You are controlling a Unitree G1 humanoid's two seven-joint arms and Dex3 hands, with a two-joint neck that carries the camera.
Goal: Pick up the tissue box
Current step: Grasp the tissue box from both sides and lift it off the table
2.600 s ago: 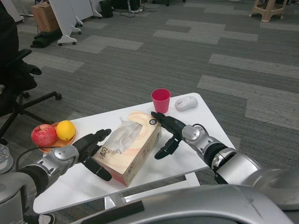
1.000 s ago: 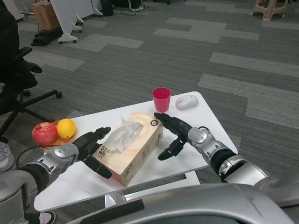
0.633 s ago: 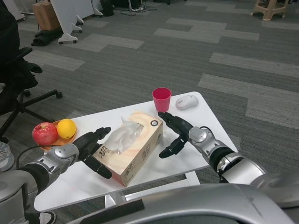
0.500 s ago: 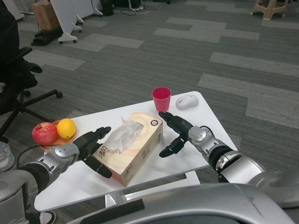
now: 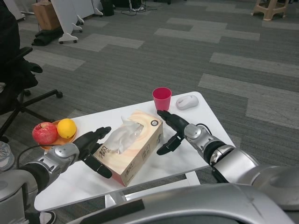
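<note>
A tan cardboard tissue box [image 5: 132, 146] with white tissue poking from its top lies slantwise at the middle of the white table [image 5: 196, 154]. The left hand [image 5: 93, 149] is at the box's 9 o'clock, fingers spread and lying against that side, gripping nothing. The right hand [image 5: 171, 130] is at its 3 o'clock, also spread and empty, fingertips just beside the box wall; contact cannot be told. A pink plastic cup [image 5: 161, 99] stands at the box's 1 o'clock.
</note>
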